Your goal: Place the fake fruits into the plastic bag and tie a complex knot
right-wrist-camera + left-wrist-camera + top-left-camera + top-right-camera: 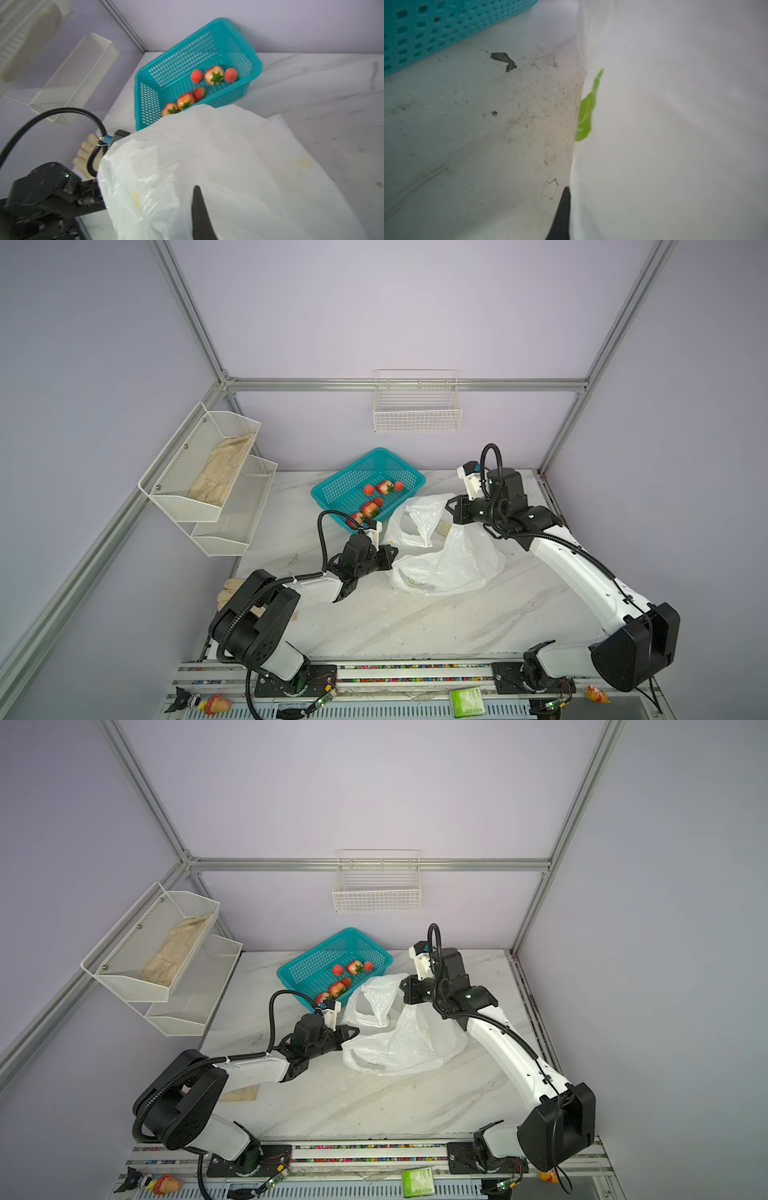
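Note:
Several fake fruits (384,487) (354,967) (214,75), red-pink strawberries, lie in a teal basket (345,483) (309,967) (176,62) at the back of the table. The plastic bag (453,560) (403,1044) (675,124) (228,149), thin and white, lies crumpled beside the basket. My left gripper (394,552) (353,1031) (569,193) is shut on the bag's left edge; only one black finger (561,216) shows, the film hides the other. My right gripper (449,502) (402,984) (196,189) is shut on the bag's far upper edge, lifting it.
A white mesh shelf (187,489) on the left wall holds beige gloves (222,472). A wire basket (417,406) hangs on the back wall. Another glove (232,587) lies by the left arm's base. Small toys (216,703) and a green packet (467,701) sit on the front rail.

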Robot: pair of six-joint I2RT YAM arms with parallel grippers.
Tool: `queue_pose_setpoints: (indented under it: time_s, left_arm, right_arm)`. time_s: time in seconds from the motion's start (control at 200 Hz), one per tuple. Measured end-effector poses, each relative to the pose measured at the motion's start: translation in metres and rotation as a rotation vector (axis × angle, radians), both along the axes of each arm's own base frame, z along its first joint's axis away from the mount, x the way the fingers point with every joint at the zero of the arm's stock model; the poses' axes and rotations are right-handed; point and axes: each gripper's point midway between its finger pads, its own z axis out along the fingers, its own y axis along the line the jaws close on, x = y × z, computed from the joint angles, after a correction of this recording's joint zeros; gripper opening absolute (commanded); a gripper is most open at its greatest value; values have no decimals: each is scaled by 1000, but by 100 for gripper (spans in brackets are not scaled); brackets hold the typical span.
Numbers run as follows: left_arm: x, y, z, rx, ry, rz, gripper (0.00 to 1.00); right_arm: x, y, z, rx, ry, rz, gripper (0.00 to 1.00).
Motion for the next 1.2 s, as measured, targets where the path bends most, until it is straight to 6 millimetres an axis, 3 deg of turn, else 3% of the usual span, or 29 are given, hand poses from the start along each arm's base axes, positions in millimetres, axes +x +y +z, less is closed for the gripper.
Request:
queue_pose_setpoints:
  time_s: [0.135, 0.305, 0.475, 0.555, 0.65, 0.79, 0.85, 0.875, 0.97, 1.085, 1.2]
  left_arm:
    - [6, 5, -4, 19, 19, 21, 1]
    - [3, -2, -5, 51, 12, -26, 54]
    - [1, -4, 26, 146, -156, -73, 81]
    - [4, -14, 47, 196, -263, -107, 85]
    - [12, -29, 71, 235, -365, -139, 82]
    - [32, -50, 90, 261, -439, -155, 59]
    - [44, -55, 93, 261, -444, -150, 56]
    - [50, -56, 93, 256, -435, -144, 58]
    - [66, -54, 93, 226, -391, -135, 82]
    - [70, -34, 97, 198, -342, -135, 89]
    - [61, 2, 136, 183, -392, -101, 93]
  right_arm:
    - [3, -34, 11, -150, -48, -123, 0]
    - [5, -42, 9, -202, -56, -144, 0]
    - [6, -35, -4, -201, -21, -111, 0]
    - [2, -29, -9, -181, 1, -79, 0]
    - [-3, -22, -11, -156, 19, -42, 0]
    - [-6, -20, -18, -150, 42, -29, 0]
    - [-7, -24, -25, -169, 58, -42, 0]
    - [-8, -27, -28, -183, 66, -54, 0]
    - [-6, -43, -36, -248, 80, -119, 0]
    - [-2, -54, -40, -291, 73, -175, 0]
    - [3, -55, -42, -296, 71, -190, 0]
